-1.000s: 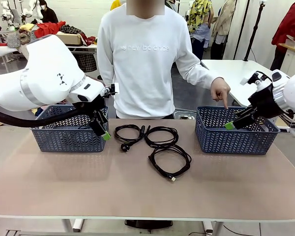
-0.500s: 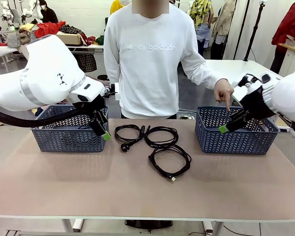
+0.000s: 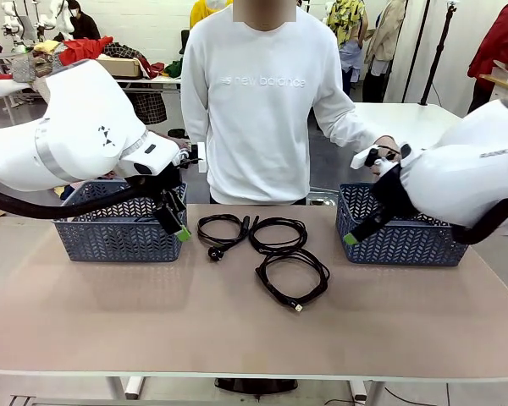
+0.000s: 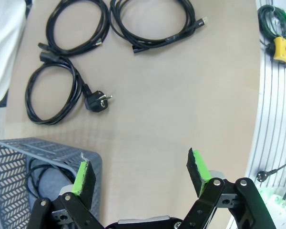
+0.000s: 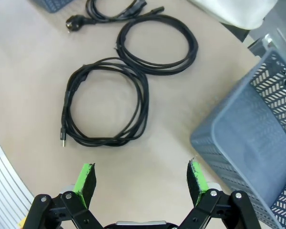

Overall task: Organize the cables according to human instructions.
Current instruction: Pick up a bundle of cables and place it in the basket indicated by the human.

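Since the earlier frame, the right arm has swung off the right basket (image 3: 406,245) toward the table middle. The right fingers (image 3: 350,239) now hang just outside that basket's near left corner, spread wide and empty. The left fingers (image 3: 183,234) have not moved from the left basket (image 3: 102,241) and are likewise wide and empty. The person's hand (image 3: 383,145), earlier pointing into the right basket, is now partly hidden behind the arm.

Three of the cables (image 3: 275,251) lie loose on the table (image 3: 237,338) between the baskets: the plugged coil (image 3: 215,253), the middle coil (image 5: 194,45) and the nearest coil (image 5: 142,107). A fourth cable (image 4: 34,168) sits in the left basket.

We judge the step in hand to be a reach for the nearest coil. We advise straddling one side of its bundle, gathering every strand, and lifting well clear before crossing the rim. The middle coil lies just beside it and could snag.

We record the surface as tan, matte and flat. Behind it is a busy workshop with further tables, hanging clothing and people.
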Action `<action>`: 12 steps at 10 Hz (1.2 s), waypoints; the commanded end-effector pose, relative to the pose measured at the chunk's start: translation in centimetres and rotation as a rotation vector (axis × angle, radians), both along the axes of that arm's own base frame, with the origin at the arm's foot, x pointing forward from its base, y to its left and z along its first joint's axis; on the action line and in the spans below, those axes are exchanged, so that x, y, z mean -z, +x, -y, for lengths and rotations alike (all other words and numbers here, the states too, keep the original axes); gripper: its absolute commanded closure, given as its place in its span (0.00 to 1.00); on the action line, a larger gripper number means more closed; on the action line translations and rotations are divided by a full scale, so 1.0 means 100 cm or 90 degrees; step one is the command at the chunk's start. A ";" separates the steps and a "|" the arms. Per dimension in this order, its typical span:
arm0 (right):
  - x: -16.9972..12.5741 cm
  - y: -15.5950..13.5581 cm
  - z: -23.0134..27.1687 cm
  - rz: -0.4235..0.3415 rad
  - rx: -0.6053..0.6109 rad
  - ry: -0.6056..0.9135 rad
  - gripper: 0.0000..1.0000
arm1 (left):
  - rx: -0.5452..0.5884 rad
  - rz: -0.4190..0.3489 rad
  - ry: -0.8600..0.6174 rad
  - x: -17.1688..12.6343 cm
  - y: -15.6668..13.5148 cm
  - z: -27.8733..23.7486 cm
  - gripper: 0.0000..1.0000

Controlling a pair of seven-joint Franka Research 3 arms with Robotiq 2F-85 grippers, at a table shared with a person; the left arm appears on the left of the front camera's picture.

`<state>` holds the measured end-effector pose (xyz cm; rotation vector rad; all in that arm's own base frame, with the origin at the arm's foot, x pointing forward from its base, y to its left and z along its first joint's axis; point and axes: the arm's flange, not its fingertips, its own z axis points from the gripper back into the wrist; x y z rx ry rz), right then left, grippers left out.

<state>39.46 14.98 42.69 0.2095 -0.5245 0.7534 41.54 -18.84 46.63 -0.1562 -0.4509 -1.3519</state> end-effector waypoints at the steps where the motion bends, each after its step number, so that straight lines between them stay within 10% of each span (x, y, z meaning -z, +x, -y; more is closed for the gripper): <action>1: 0.004 0.006 -0.026 -0.020 0.009 0.000 0.00 | -0.001 -0.001 0.000 0.000 0.000 -0.001 0.00; 12: 0.023 0.004 -0.061 -0.030 -0.025 -0.037 0.00 | -0.001 -0.001 0.000 0.000 0.000 -0.001 0.00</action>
